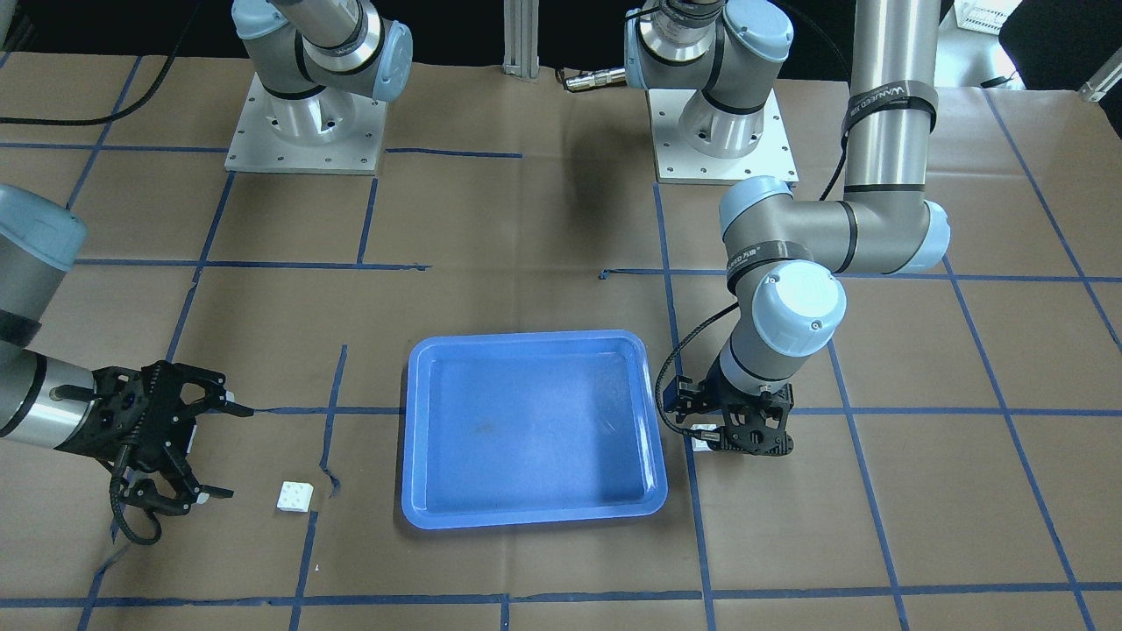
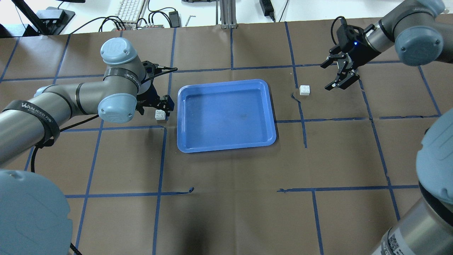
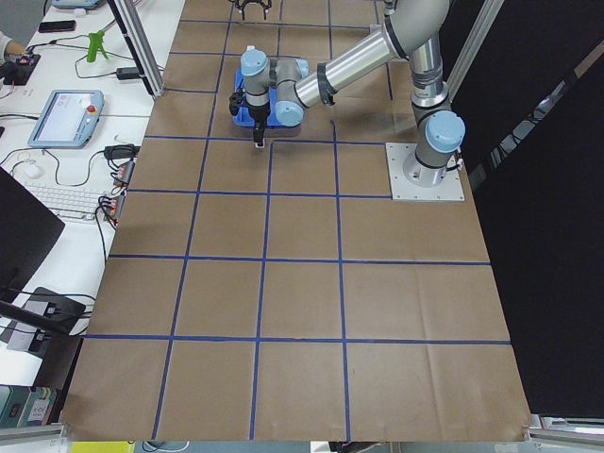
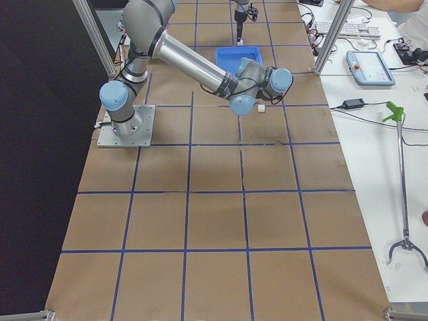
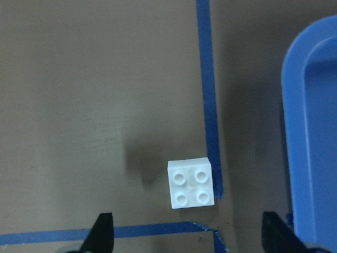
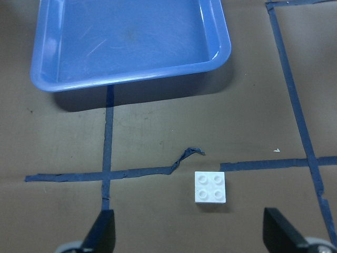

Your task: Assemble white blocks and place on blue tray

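We centre the wide-open, empty left gripper (image 5: pixel 189 234) squarely over the brick (image 5: pixel 191 183) beside the tray (image 5: pixel 311 132); the right gripper (image 6: pixel 188 234) is likewise open and empty.

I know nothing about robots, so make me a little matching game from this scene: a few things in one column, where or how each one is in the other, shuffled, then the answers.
Things:
1. blue tray
2. white block on the robot's left
3. white block on the robot's right
4. right pincer

States:
a. open, holding nothing
b. next to a torn curl of tape, well apart from the tray
c. nothing in it
d. close by the tray's edge, below the open left pincer

Pairs: 1-c, 2-d, 3-b, 4-a.
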`<action>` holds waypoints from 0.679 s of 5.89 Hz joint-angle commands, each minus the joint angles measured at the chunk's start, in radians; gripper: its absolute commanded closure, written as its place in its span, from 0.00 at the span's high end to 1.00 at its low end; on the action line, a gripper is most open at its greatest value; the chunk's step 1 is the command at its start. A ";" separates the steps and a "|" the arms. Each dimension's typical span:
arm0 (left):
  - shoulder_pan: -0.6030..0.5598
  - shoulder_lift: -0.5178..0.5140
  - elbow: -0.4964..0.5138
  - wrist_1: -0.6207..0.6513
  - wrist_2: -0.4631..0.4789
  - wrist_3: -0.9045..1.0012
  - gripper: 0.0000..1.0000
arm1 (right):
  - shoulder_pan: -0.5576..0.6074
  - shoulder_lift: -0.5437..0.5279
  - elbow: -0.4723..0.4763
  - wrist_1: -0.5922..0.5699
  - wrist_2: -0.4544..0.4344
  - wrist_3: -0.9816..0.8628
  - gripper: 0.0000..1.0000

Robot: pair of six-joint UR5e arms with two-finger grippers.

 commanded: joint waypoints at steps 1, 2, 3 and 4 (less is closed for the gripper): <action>0.000 -0.026 -0.001 0.039 -0.002 0.001 1.00 | -0.004 0.071 0.050 -0.126 0.038 -0.002 1.00; 0.000 -0.040 -0.003 0.043 -0.002 0.001 1.00 | -0.004 0.101 0.065 -0.202 0.038 -0.018 1.00; 0.000 -0.041 0.002 0.050 -0.003 0.001 0.96 | -0.004 0.105 0.074 -0.247 0.040 -0.019 1.00; 0.000 -0.043 0.001 0.050 -0.003 0.001 0.80 | -0.004 0.113 0.077 -0.249 0.092 -0.016 1.00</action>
